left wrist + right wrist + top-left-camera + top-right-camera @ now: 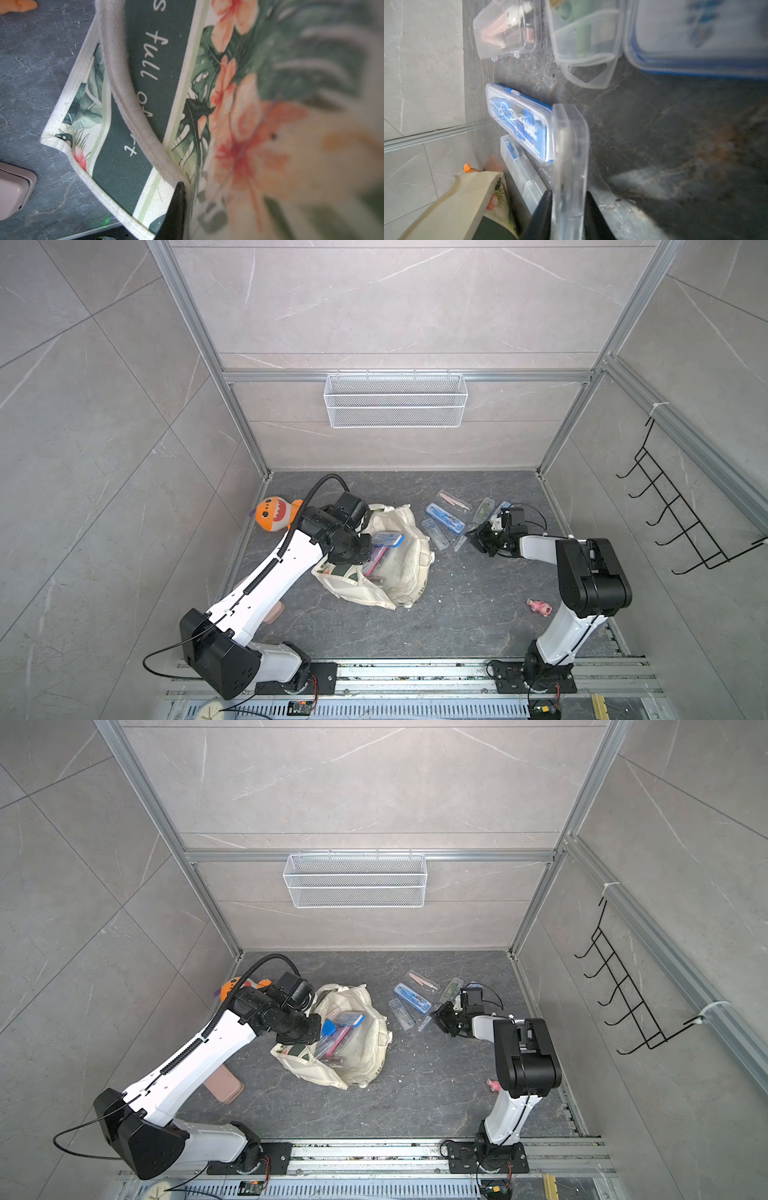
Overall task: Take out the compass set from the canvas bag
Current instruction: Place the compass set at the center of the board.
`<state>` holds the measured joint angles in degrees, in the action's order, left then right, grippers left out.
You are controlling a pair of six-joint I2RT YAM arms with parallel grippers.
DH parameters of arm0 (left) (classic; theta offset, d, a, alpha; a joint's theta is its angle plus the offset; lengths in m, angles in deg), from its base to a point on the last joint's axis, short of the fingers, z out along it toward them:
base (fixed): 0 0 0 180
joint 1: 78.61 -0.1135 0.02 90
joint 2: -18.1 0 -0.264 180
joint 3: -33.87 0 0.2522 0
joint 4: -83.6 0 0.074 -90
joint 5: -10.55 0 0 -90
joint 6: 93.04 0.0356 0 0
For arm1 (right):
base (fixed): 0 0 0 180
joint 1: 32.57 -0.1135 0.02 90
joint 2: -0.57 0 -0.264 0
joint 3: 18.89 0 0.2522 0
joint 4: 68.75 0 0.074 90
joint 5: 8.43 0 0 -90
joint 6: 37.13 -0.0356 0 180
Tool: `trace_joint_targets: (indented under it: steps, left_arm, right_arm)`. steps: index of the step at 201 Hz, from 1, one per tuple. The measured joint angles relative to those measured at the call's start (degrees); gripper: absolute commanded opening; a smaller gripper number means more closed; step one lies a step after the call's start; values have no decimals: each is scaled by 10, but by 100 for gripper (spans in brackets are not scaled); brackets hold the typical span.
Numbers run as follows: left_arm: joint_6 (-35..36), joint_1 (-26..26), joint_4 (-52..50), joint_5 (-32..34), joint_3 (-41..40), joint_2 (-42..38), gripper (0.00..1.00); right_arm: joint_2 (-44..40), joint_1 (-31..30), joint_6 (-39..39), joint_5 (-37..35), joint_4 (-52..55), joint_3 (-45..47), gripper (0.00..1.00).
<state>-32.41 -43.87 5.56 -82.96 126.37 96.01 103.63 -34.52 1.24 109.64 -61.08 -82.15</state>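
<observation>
Left arm holds the canvas bag open; right arm low at the table
We find the left gripper closed on cloth at the root of a handle, we judge to hold the mouth up over the cases inside. The right gripper straddles the compass set, as we take this clear box to be, on edge beside the blue case, outside the bag; whether the jaws pinch it we cannot tell

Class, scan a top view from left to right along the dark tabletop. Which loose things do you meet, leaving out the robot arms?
orange plush toy → canvas bag → blue case → small pink toy
</observation>
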Motion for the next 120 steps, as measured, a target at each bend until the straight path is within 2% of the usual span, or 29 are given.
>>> trace_joint_targets:
  steps: [36,75,96,120]
  left_arm:
    - [0,0,0,0,0,0,0]
    - [0,0,0,0,0,0,0]
    - [0,0,0,0,0,0,0]
    - [0,0,0,0,0,0,0]
  right_arm:
    - [-43,0,12,-17,69,0,41]
    - [-169,-12,20,-36,137,-1,39]
    - [-239,-61,19,-59,186,-13,39]
    - [-306,-165,7,-101,236,-42,39]
